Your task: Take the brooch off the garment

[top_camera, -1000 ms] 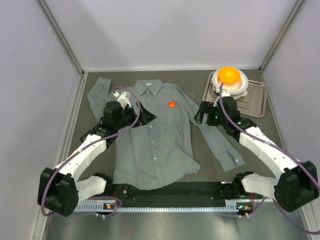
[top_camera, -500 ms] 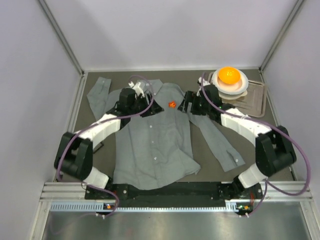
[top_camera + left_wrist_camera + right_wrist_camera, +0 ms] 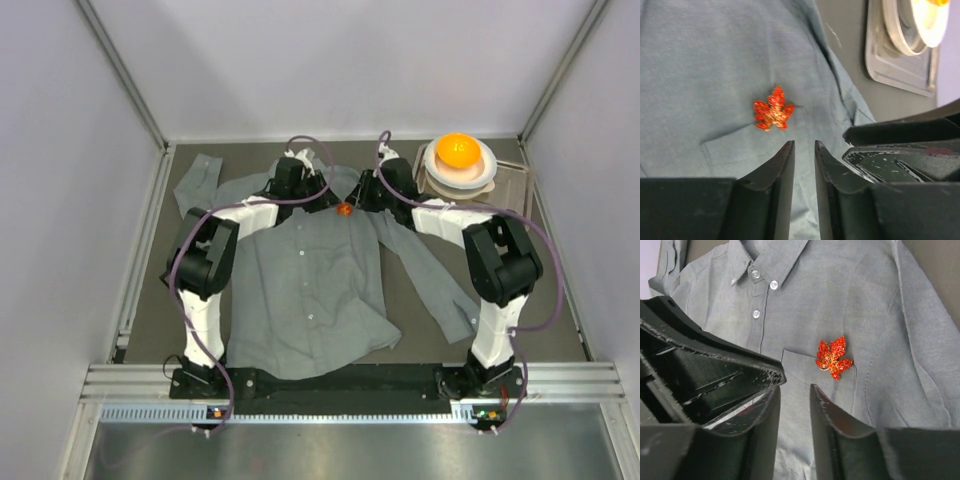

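The garment (image 3: 305, 290), a grey button-up shirt, lies flat on the dark table with its collar at the far side. The brooch (image 3: 344, 210) is a small orange-red leaf pinned just above the chest pocket (image 3: 773, 109) (image 3: 834, 358). My left gripper (image 3: 326, 198) (image 3: 804, 145) hovers just left of the brooch. Its jaws stand a narrow gap apart with only cloth showing between them. My right gripper (image 3: 361, 200) (image 3: 794, 389) faces it from the other side, also narrowed, with nothing in it. Both sets of tips are close to the brooch and apart from it.
A white bowl (image 3: 470, 170) holding an orange ball (image 3: 459, 152) sits on a grey tray (image 3: 508, 190) at the back right, close behind the right arm. The shirt's sleeves spread out to the left (image 3: 195, 185) and right (image 3: 450, 300).
Both arms have swung in from the shirt's sides and stretched forward to meet at the brooch. Both pairs of jaws have narrowed from wide open to a small gap.
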Robot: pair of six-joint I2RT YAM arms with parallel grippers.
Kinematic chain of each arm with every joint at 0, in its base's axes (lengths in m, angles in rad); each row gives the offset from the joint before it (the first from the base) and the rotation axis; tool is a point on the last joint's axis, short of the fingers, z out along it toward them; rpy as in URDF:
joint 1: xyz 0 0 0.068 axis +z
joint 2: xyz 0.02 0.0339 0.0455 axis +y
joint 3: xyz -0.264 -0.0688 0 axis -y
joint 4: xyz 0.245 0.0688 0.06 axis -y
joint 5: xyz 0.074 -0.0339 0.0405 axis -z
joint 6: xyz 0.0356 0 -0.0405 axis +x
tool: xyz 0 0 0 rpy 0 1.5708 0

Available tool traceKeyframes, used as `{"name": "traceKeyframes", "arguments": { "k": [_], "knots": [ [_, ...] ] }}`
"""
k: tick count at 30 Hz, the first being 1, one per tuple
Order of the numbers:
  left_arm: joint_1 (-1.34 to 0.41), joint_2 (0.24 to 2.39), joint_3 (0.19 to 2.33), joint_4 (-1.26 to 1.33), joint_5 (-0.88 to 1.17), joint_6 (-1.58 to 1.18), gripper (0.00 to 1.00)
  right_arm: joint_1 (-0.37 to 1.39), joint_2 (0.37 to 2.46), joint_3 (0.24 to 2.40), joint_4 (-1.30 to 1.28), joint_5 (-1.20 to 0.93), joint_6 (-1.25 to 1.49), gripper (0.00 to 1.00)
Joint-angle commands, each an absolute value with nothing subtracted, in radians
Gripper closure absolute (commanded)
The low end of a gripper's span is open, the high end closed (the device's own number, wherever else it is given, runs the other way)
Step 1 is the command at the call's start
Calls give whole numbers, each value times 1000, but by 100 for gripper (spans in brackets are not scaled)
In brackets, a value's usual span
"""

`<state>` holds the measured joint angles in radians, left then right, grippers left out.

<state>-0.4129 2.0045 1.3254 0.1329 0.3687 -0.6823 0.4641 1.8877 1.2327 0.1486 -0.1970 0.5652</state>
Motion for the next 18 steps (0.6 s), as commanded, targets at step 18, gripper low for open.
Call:
{"name": "traceKeyframes", "arguments": {
  "k": [18],
  "knots": [
    [-413, 2217, 1477, 239, 324, -726, 74, 448, 1996, 1302, 161, -196, 575, 80]
  ]
}}
